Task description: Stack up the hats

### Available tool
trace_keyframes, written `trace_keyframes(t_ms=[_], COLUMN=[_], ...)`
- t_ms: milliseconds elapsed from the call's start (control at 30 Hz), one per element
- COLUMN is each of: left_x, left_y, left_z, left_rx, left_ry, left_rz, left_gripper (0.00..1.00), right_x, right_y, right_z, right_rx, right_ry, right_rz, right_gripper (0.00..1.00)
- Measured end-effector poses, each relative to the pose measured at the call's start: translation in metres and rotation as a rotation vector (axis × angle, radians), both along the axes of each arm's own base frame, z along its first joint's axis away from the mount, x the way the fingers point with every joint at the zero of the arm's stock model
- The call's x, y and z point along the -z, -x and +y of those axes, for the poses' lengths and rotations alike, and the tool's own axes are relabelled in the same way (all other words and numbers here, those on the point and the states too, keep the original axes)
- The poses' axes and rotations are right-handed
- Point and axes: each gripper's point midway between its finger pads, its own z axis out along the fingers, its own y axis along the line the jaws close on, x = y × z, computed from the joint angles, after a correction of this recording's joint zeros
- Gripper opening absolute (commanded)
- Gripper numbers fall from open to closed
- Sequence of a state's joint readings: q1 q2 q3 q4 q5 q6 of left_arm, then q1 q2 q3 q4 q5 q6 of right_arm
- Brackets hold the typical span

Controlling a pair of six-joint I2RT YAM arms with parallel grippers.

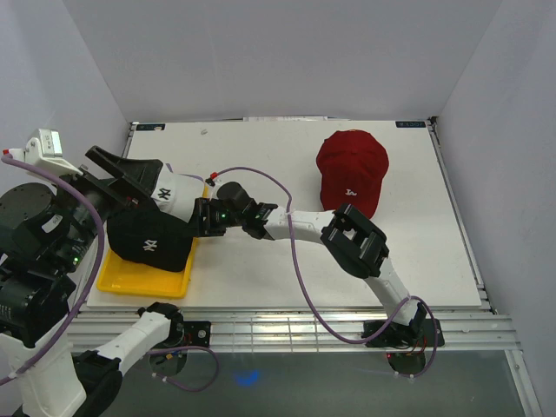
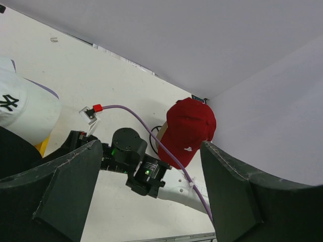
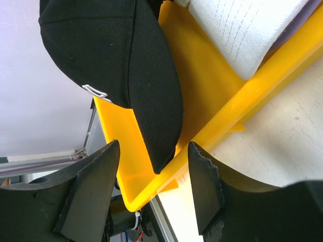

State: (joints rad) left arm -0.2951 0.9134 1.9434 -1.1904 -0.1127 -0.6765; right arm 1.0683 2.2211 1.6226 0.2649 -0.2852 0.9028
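Both stand open — left gripper [image 2: 151,146] empty, right gripper [image 3: 154,147] astride the brim of the black cap [image 3: 111,55].

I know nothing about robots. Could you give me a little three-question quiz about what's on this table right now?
1. What colour is the tray under the black cap and the white cap?
2. Which cap lies alone on the bare table? A) black cap B) red cap C) white cap
3. True or false: the left jaws are clamped on the red cap.
Key: 1 yellow; 2 B; 3 false, they stand wide open with nothing between them.
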Motion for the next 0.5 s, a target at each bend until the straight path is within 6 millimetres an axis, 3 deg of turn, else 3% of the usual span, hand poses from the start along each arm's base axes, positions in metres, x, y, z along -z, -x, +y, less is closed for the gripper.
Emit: trace_keyframes(t_ms=[500], left_x=[0.0009], left_y=[0.0013], left_z=[0.0015], left_rx=[-0.004], left_ry=[-0.007], left_rz=[-0.003], left_gripper=[0.89], right_x=[-0.0029], right_y=[-0.0002], right_z=[0.0097], right_rx=[-0.003], right_ry=[-0.039], right_rz=[0.025], right_gripper=[0.61])
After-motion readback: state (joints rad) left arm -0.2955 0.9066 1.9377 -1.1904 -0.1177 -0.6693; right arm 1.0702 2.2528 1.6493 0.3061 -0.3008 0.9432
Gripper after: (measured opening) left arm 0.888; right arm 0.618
